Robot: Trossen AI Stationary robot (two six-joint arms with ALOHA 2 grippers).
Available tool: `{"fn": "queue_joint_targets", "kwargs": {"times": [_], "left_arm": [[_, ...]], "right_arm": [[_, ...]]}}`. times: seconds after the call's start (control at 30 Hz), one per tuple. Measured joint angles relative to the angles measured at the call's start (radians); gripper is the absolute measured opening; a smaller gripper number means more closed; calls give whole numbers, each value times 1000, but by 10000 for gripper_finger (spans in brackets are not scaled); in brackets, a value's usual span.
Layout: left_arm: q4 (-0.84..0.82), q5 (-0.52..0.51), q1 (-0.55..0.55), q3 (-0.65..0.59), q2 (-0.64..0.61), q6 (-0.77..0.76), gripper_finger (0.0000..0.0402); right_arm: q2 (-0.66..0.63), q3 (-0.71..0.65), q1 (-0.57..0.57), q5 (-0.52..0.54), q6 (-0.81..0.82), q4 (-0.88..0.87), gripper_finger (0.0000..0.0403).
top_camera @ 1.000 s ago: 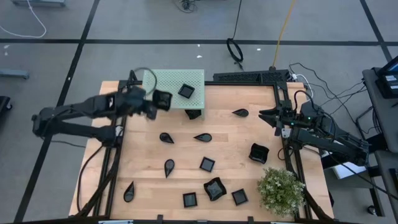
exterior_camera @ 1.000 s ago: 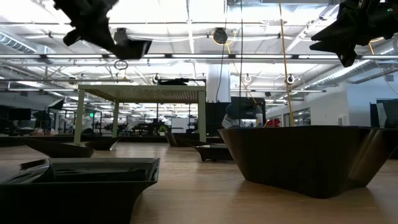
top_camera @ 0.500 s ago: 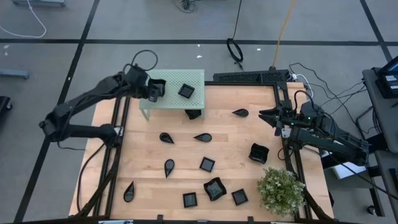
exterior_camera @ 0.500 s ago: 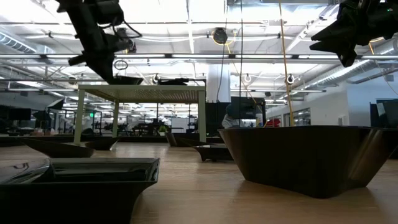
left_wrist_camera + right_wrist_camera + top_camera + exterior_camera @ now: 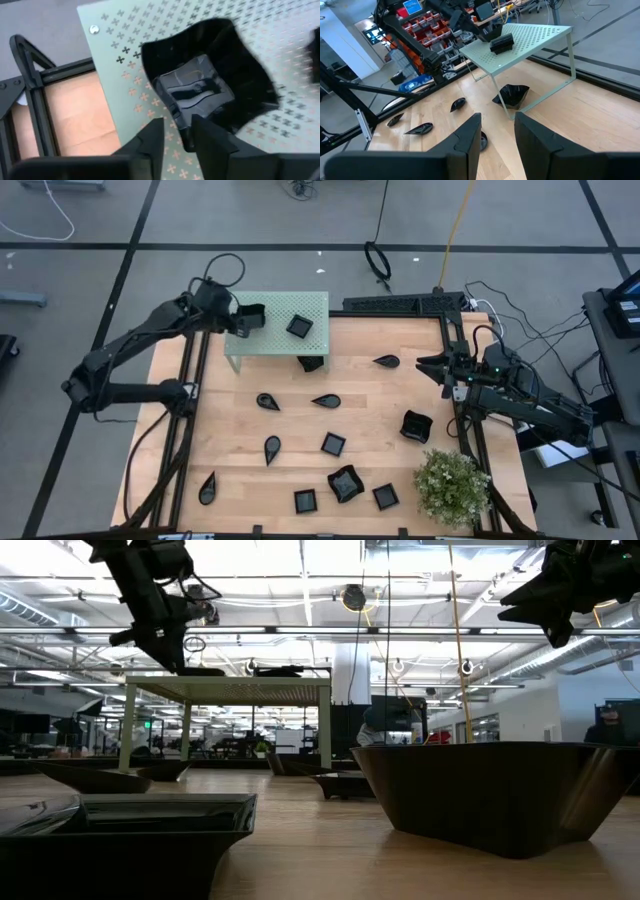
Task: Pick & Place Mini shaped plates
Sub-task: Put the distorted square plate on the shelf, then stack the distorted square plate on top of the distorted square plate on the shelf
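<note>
I am watching about a dozen glossy black mini plates (image 5: 333, 443) lying unplaced on the wooden table (image 5: 370, 405), while on the green perforated platform (image 5: 316, 305) one square dish (image 5: 298, 326) is sitting and my left gripper (image 5: 242, 318), fingers parting, is setting down a wavy-rimmed black plate (image 5: 210, 87).

1. Green perforated platform (image 5: 240, 125) filling most of the picture, patterned with small cross-shaped cut-outs, one screw head (image 5: 94, 29) near its corner.
2. Glossy black wavy-rimmed plate (image 5: 210, 85) lying on the platform, square inner floor in sight.
3. Left gripper (image 5: 176, 137) at the plate's near rim, two dark fingers (image 5: 150, 142) slightly parted, one on either side of the rim.
4. Black frame bars (image 5: 30, 75) and light wooden desk (image 5: 75, 115) beside the platform.
</note>
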Motion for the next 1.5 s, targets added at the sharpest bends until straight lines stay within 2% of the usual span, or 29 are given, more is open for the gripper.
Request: {"fn": "queue_joint_targets", "kwargs": {"times": [0.2,0.33,0.5,0.67,0.83,1.0,1.17,1.33,1.5], "left_arm": [[5,13,-1,33,-75,77,156],[8,95,-35,102,-117,160,173],[42,201,-175,161,-127,191,175],[140,219,-383,160,-74,197,175],[178,159,-552,159,35,337,175],[178,78,-648,159,156,547,175],[184,31,-682,158,272,702,175],[189,26,-706,158,403,762,175],[279,-122,-725,158,529,809,175]], "right_arm": [[0,0,0,0,0,0,105],[0,0,0,0,0,0,105],[0,0,0,0,0,0,105],[0,0,0,0,0,0,105],[0,0,0,0,0,0,105],[0,0,0,0,0,0,105],[0,0,0,0,0,0,105],[0,0,0,0,0,0,105],[0,0,0,0,0,0,105]]}}
